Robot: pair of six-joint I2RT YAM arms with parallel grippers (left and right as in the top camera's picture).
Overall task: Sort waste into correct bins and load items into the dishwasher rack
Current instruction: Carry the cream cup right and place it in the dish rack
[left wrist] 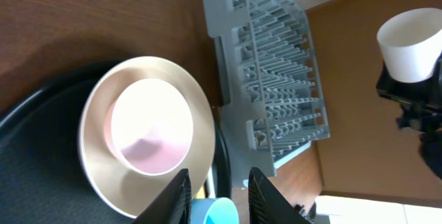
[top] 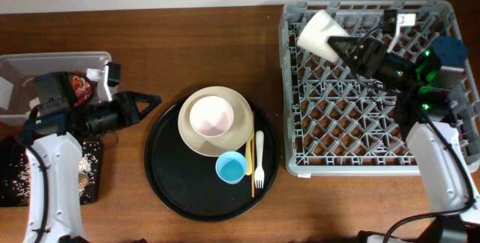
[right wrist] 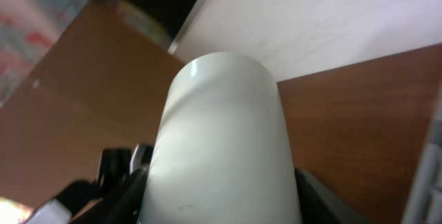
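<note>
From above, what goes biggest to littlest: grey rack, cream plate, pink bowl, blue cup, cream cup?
1. grey rack
2. cream plate
3. pink bowl
4. cream cup and blue cup: unsure, since the right gripper holds the cream cup up nearer the camera.

Left claw (top: 153,105) slightly open, pointing rightward; right claw (top: 341,46) clamped tight.
</note>
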